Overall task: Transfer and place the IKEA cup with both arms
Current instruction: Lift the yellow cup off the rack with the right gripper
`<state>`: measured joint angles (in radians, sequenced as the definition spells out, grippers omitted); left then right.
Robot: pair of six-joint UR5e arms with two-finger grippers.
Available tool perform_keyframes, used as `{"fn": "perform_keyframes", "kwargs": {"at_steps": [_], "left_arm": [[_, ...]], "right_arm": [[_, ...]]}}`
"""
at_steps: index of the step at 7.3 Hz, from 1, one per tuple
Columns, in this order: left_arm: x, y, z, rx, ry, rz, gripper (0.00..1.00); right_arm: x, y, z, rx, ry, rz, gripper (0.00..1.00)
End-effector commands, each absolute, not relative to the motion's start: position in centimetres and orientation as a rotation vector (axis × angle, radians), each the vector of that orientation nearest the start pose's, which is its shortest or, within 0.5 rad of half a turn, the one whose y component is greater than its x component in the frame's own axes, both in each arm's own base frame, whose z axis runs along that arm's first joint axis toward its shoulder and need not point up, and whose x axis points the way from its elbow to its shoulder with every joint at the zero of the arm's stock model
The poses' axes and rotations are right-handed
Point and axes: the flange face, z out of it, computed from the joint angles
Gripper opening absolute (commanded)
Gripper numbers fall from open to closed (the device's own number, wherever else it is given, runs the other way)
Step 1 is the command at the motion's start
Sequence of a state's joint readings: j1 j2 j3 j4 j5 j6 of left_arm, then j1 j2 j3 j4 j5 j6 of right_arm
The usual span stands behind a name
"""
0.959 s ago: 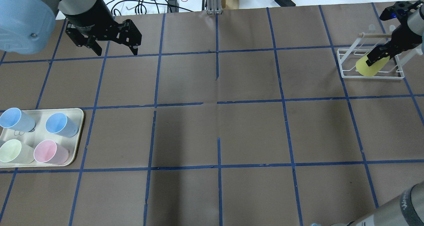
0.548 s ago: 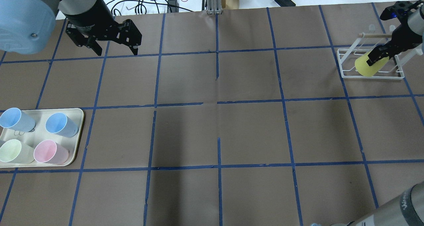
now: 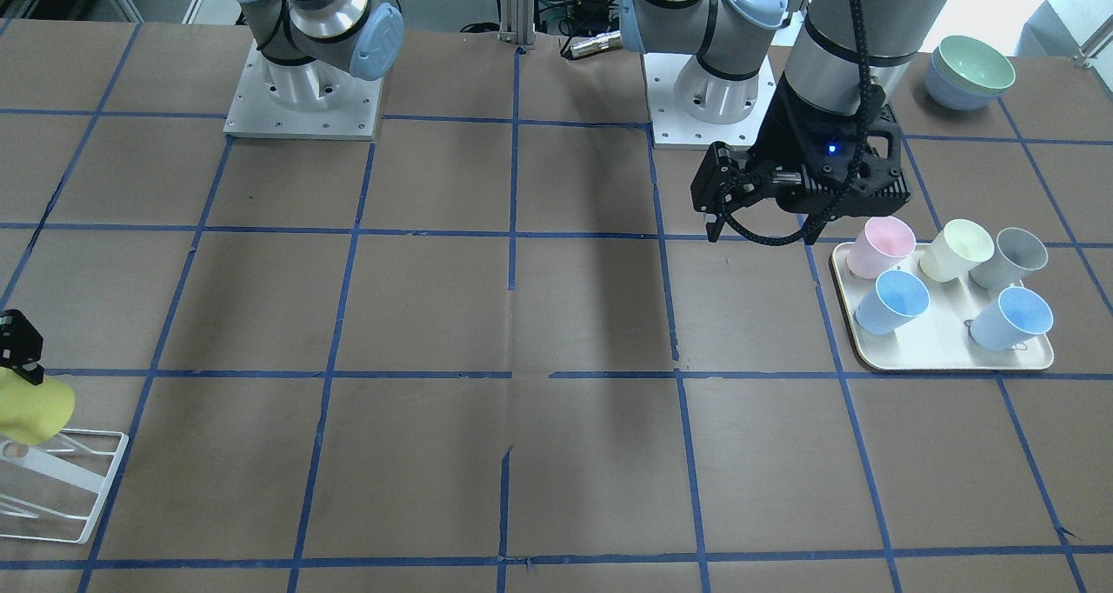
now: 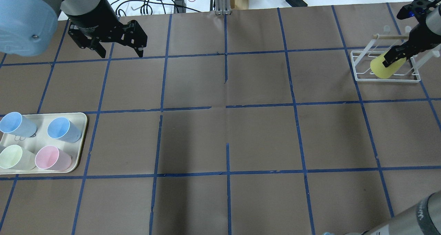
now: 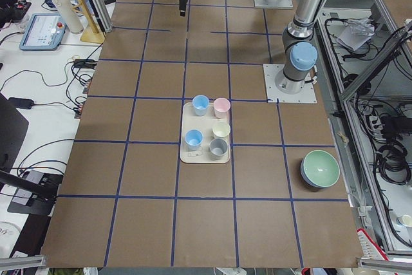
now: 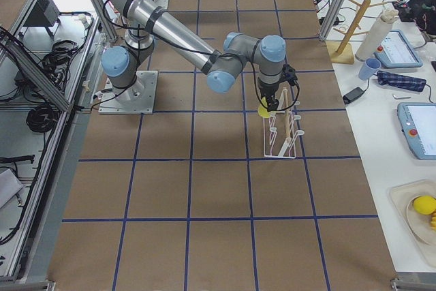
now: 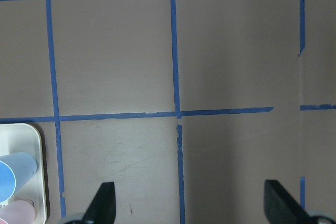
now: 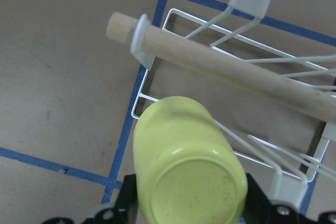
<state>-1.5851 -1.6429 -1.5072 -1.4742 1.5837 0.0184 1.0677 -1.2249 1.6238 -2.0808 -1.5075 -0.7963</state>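
Since a moment ago the right hand (image 4: 393, 57) has shifted a little over the white wire rack (image 4: 361, 77), carrying the IKEA cup (image 8: 189, 166). Its fingers are closed on the cup's base end, and the cup hangs tilted, mouth toward the rack, just beside the wooden dowel (image 8: 236, 69). Well across the tabletop (image 4: 227, 138), the left hand (image 4: 121, 54) hovers spread wide, holding nothing.
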Motion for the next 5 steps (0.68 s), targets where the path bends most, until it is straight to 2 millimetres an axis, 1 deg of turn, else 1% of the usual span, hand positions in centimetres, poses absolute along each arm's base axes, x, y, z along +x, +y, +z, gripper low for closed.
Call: {"fn": "perform_keyframes", "kwargs": {"at_steps": [1, 2, 3, 4, 5], "left_arm": [[-13.9, -52.9, 49.2, 0.050, 3.126, -0.137, 1.00], [-13.9, -52.9, 49.2, 0.050, 3.126, -0.137, 1.00], [-13.9, -52.9, 49.2, 0.050, 3.126, -0.137, 1.00], [-13.9, -52.9, 49.2, 0.050, 3.126, -0.137, 1.00], [-13.9, -52.9, 49.2, 0.050, 3.126, -0.137, 1.00]], "right_arm": [[-17.1, -59.9, 34.2, -0.467, 3.129, -0.199, 0.22], [-16.8, -59.3, 35.5, -0.466, 3.128, -0.196, 0.22], [-16.6, -58.9, 36.3, -0.467, 3.134, -0.203, 0.22], [-17.1, -58.7, 36.6, -0.469, 3.162, -0.183, 0.22], [-17.1, -58.6, 37.6, -0.471, 3.177, -0.201, 0.22]]}}
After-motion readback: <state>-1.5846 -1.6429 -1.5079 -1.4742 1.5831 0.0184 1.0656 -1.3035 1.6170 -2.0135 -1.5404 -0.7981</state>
